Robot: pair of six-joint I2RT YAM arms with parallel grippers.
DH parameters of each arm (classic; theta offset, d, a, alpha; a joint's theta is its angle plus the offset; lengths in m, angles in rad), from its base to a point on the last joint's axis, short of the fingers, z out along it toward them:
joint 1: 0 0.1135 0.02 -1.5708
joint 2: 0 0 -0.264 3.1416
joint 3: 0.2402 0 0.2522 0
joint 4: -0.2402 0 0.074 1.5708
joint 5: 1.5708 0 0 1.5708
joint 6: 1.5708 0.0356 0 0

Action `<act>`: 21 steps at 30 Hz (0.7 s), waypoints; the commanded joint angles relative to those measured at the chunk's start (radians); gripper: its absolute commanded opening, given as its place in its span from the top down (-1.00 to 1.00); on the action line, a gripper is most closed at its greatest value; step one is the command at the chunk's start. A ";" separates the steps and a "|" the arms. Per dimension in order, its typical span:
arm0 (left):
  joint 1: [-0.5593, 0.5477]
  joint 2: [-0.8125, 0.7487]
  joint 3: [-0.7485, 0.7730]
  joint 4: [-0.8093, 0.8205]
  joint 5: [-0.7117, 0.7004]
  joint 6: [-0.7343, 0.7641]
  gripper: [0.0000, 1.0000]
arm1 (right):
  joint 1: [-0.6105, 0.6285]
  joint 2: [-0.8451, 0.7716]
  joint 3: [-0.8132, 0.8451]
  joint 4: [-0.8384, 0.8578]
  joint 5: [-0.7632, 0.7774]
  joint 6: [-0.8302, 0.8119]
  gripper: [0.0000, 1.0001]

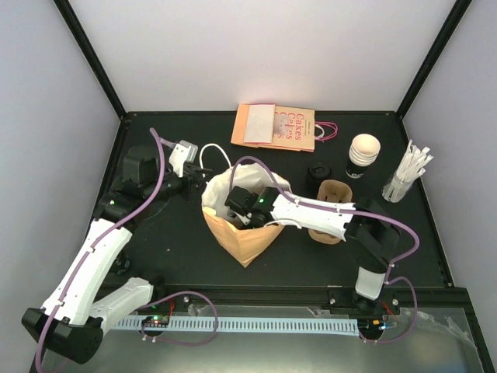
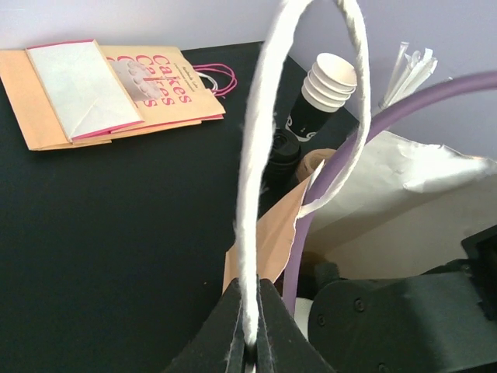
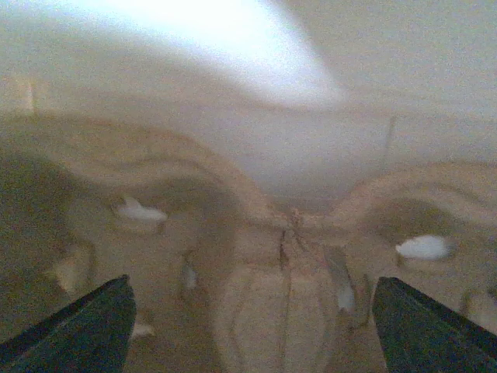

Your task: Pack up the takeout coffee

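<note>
on the black table [image 1: 178,249], left gripper [image 2: 250,295] pinches bag handle [image 2: 247,202]; right gripper [image 3: 250,299] spread inside.

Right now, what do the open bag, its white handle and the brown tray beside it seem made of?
Bag: matte brown paper, white inside; creased, folded edges. Handle: probably twisted paper cord; fibrous, ribbon-like. Tray: likely moulded pulp; dull tan, rounded cup wells.

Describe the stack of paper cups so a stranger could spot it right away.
On the black table, look to the far right side. Just left of the white wrapped straws stands the stack of paper cups: black outside, cream inside, the only nested tower there.
</note>
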 commanded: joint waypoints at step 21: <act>0.003 0.023 0.013 0.039 0.091 0.026 0.97 | 0.005 -0.184 0.118 -0.001 0.101 0.021 -1.00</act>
